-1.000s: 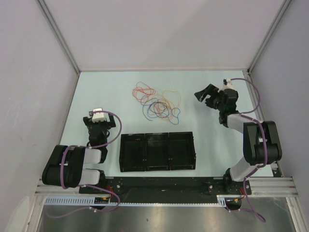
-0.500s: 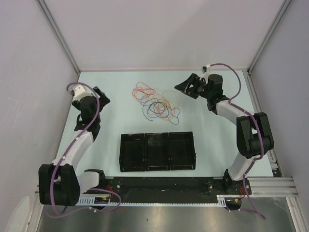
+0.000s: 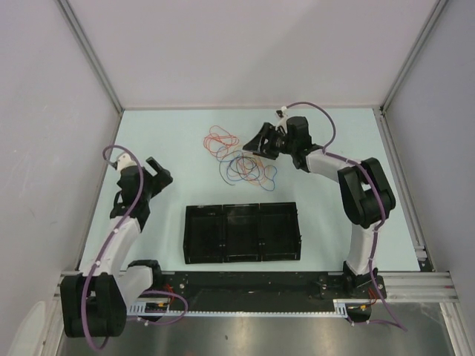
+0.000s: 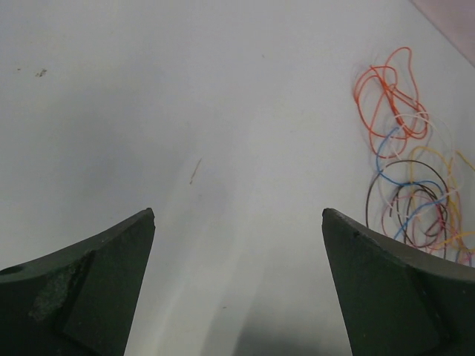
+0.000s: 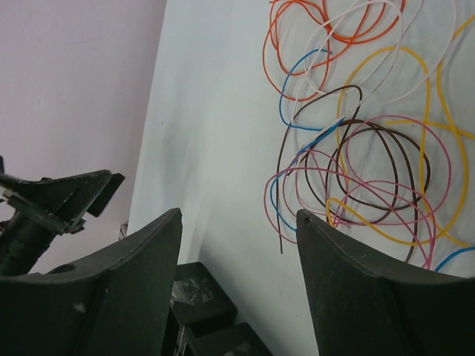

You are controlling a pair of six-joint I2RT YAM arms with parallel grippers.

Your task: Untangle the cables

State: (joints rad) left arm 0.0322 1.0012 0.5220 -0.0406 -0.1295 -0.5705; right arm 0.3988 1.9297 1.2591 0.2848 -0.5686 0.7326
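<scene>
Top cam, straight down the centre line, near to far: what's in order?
Base rail → black tray → cables → back wall.

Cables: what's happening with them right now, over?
Left tool open, standing off. Right tool open at the cables, holding nothing. Strands tangled. Path unobstructed.

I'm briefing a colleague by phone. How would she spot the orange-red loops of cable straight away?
On the pale table, beyond the black three-compartment tray, lies a tangle of thin cables. The orange-red loops sit at its left end, the side away from the right pincer. Nothing else there is orange-red; the neighbouring strands are blue, brown, yellow and pinkish.
</scene>
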